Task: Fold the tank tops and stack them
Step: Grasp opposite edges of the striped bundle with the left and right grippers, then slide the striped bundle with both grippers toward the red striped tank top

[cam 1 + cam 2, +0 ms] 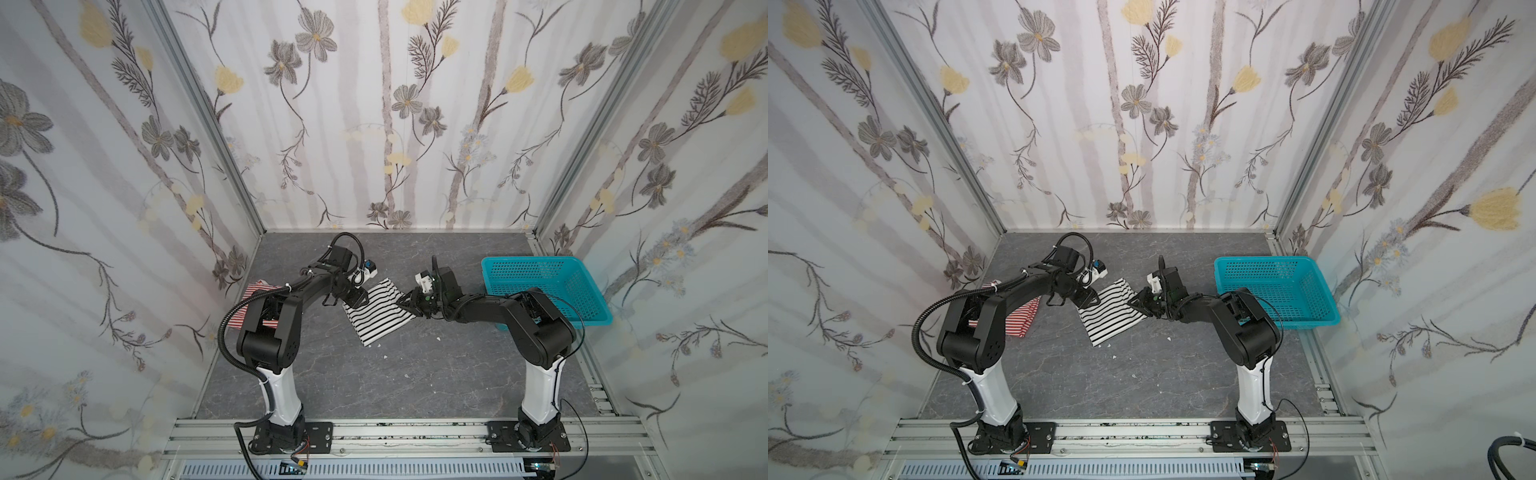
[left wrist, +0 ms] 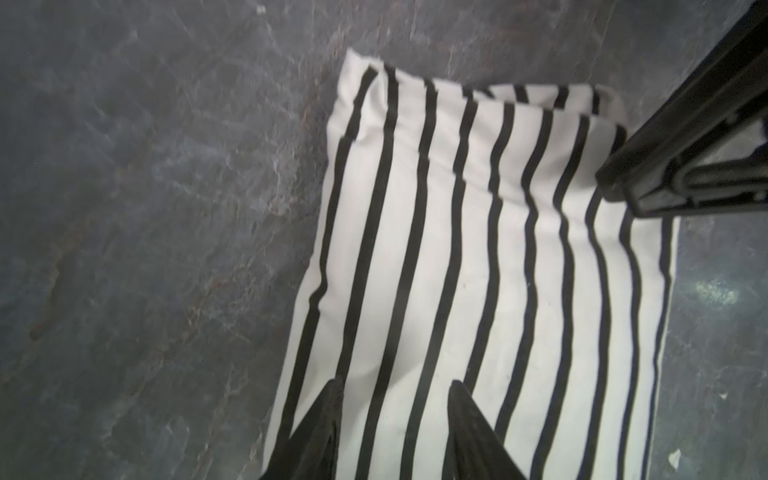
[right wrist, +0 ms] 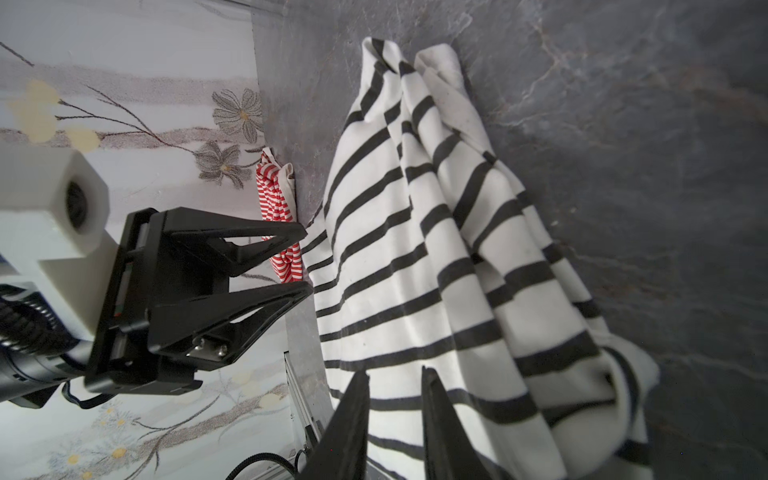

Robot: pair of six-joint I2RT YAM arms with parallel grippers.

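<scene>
On the grey table (image 1: 374, 374), in both top views, the black-and-white tank top (image 1: 376, 313) (image 1: 1113, 316) lies folded between the arms. The left gripper (image 1: 360, 300) is at its left edge and the right gripper (image 1: 405, 301) at its right, while the red-and-white tank top (image 1: 251, 291) lies apart, partly hidden by the left arm, and the turquoise basket (image 1: 536, 259) sits further right. From the left wrist, the left gripper (image 2: 395, 386) hangs spread over the striped cloth, grasping nothing. From the right wrist, the right gripper (image 3: 392, 374) straddles rumpled cloth with its jaws narrowly apart, and I cannot tell whether it pinches.
</scene>
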